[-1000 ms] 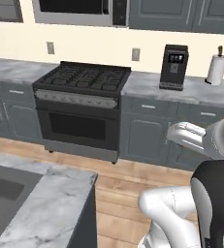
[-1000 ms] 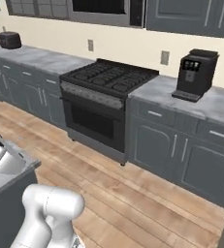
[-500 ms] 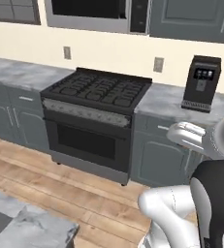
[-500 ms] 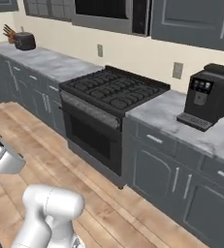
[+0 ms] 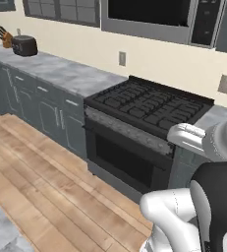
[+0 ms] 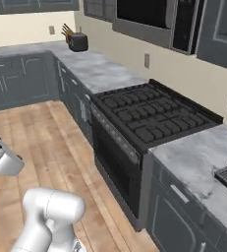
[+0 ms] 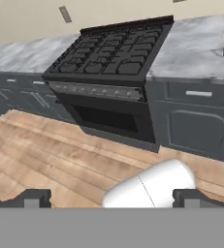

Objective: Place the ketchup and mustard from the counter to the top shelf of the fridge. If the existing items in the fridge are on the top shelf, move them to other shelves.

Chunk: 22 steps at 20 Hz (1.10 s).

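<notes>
The gripper (image 7: 111,197) hangs with its jaws spread as wide as they go, nothing between them, the two dark fingertips (image 7: 33,197) far apart at the bottom of the hand view. Beyond the jaws, straight ahead, stands a black gas stove (image 7: 111,55) with its oven door (image 7: 106,117) facing the hand, and wooden floor (image 7: 60,160) lies directly below and in front of the fingertips.

The counter (image 7: 196,46), grey-white marbled stone, runs off to either side of the stove as seen from the jaws; on the one side it sits over a dark grey cabinet door (image 7: 196,131) and drawer, on the other it stretches away toward the corner.

From the left base view, the counter (image 5: 61,74) carries a dark toaster (image 5: 24,46) and a knife block (image 5: 5,37) at its far end, well away from the hand. A microwave (image 5: 154,17) hangs above the stove (image 5: 149,106). In the right base view the same counter (image 6: 100,69) leads to the toaster (image 6: 78,42), and the stove (image 6: 154,115) sits between two stretches of stone.

As for the ketchup, the mustard and the fridge, I cannot tell where they are from here; no bottle stands on the stretches of counter on show.
</notes>
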Motion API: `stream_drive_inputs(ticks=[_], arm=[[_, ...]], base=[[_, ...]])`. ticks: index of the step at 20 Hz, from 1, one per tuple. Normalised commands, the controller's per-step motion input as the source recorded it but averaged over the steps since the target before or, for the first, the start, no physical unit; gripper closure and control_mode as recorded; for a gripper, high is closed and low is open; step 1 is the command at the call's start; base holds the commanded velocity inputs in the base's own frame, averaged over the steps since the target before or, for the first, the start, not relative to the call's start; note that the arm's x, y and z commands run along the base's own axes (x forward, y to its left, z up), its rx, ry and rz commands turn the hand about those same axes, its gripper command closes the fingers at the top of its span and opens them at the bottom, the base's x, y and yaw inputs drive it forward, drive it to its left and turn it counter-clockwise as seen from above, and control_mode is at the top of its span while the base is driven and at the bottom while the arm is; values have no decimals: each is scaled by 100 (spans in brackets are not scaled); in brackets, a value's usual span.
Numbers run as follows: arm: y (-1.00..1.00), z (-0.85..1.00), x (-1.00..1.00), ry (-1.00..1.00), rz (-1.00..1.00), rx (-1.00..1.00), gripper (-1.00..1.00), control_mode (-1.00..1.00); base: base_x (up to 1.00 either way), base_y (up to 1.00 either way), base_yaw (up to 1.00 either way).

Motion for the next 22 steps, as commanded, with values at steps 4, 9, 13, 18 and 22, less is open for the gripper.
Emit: stream_drive_inputs(ticks=[4,9,13,18,22], arm=[[0,0,0,0,0,0,-100,100],[0,0,0,0,0,0,-100,100],[0,0,0,0,0,0,-100,100],[0,0,0,0,0,0,-100,100],[0,0,0,0,0,0,-100,100]], base=[[100,-16,61],[100,-14,59],[100,-12,58],[100,-12,56],[100,-13,51]])
